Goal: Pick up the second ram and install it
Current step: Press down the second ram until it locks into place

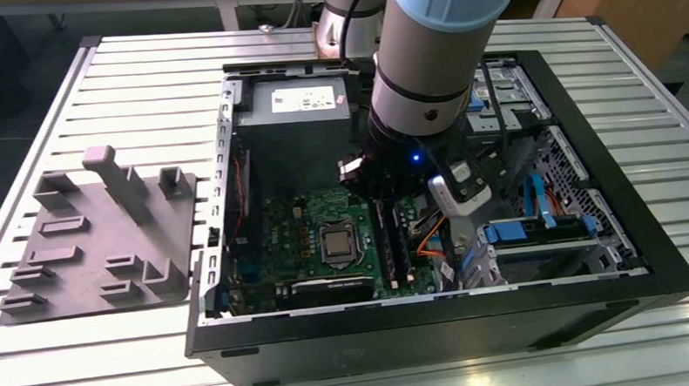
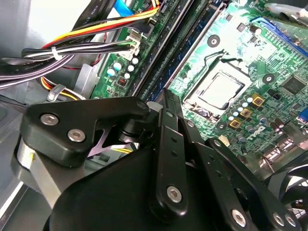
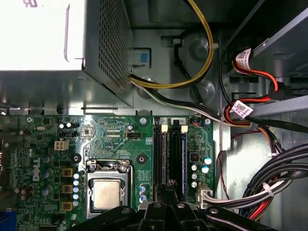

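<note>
1. Hovering over the memory slots (image 3: 169,154): gripper (image 3: 169,185), fingers together at the tips; can't tell if anything is pinched.
2. Second ram (image 3: 177,156) seated in the slot at the CPU socket's (image 3: 107,192) 2 o'clock in the first wrist view.

materials and finishes, open pc case on slatted bench

bench (image 1: 141,71): ribbed metal slats, pale satin sheen. tray (image 1: 96,243): grey moulded plastic, matt. case frame (image 1: 443,324): black, matt outside; inner walls (image 3: 168,72) bare grey sheet metal, dull. power supply (image 3: 103,43): grey metal, perforated side. motherboard (image 3: 110,132): green circuit board, glossy; processor lid (image 3: 106,192) brushed metal. slot rails (image 3: 168,149): black plastic. cables (image 3: 202,57): smooth plastic sheathing. gripper (image 2: 166,103): black links, matt, with bright metal screws. arm (image 1: 431,50): smooth silver-grey shell, light blue cap.
</note>
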`<action>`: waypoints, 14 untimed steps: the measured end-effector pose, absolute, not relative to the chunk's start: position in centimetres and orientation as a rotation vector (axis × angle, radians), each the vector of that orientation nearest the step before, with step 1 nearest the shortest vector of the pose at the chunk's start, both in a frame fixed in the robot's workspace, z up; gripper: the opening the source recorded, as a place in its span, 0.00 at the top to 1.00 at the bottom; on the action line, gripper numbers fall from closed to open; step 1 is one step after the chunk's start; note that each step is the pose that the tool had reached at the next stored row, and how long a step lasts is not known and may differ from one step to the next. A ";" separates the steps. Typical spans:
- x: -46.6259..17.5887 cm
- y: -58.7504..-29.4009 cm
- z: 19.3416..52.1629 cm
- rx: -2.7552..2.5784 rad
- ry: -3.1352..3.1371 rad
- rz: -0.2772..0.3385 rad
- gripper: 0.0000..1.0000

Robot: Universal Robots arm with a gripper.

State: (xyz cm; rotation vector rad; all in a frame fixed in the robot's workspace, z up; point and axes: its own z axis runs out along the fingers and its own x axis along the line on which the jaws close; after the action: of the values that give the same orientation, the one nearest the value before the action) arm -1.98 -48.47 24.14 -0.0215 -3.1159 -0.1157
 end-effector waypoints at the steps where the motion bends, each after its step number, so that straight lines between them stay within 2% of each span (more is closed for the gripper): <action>1: -2.0 -48.5 24.1 -0.021 -3.116 -0.116 0.89; 14: -2.0 -48.9 24.1 -0.021 -3.116 -0.116 0.89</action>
State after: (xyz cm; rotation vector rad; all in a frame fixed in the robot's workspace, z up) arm -1.98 -48.85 24.14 -0.0214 -3.1159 -0.1158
